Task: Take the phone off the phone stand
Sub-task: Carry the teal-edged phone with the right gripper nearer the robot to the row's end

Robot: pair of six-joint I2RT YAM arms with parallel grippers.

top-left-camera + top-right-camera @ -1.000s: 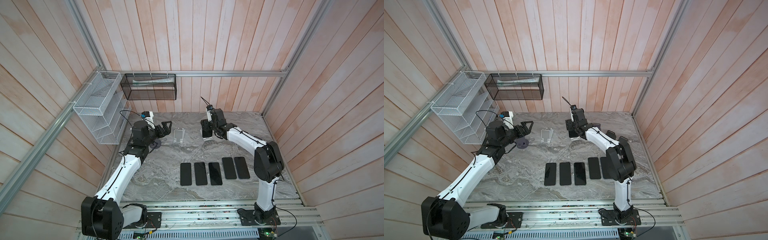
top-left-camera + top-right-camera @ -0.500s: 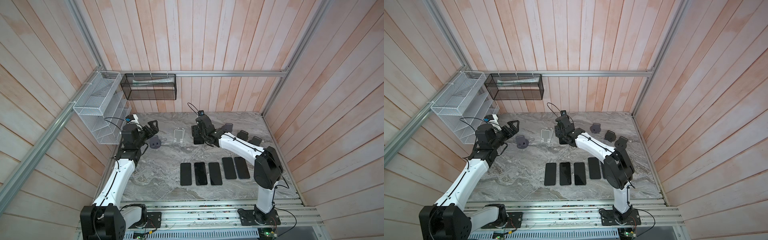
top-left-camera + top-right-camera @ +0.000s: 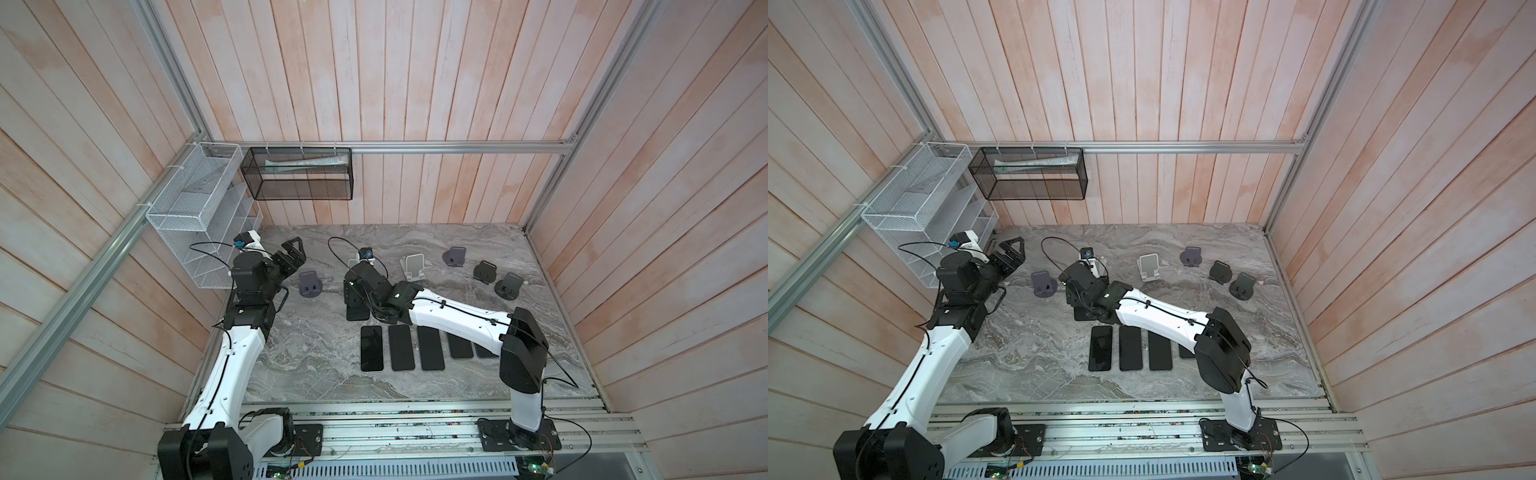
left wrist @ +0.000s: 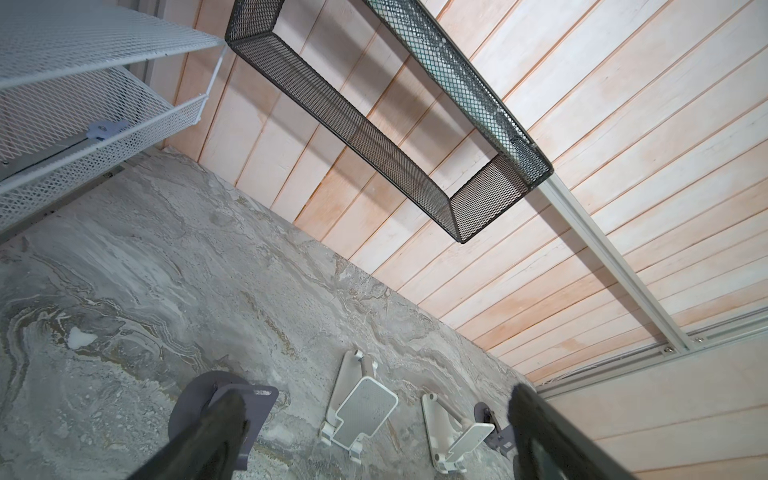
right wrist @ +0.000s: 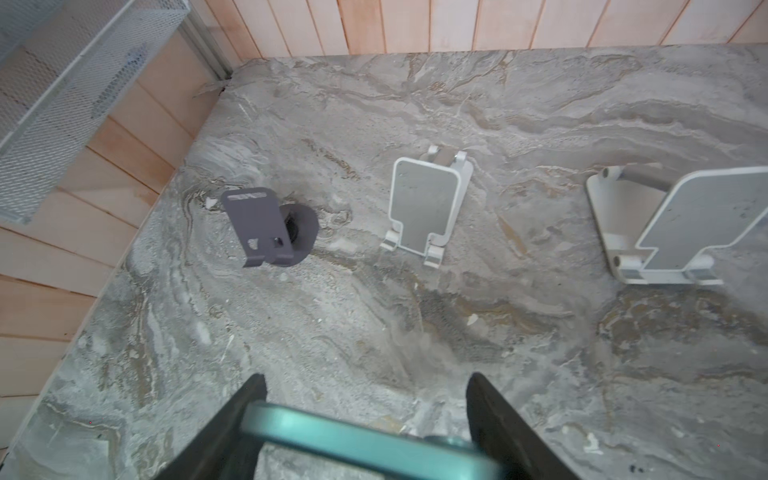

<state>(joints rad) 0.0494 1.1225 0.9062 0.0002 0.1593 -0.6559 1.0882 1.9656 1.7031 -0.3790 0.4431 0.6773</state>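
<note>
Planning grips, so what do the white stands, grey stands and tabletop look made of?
White stands: smooth matte plate, hinged; plastic or painted metal, unclear. Grey stands: dull, uniform, probably plastic. Tabletop: grey veined pattern, marble or marble-look laminate.

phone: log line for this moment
right pincer: shut on phone | left pincer: open, empty | white stand: empty
</note>
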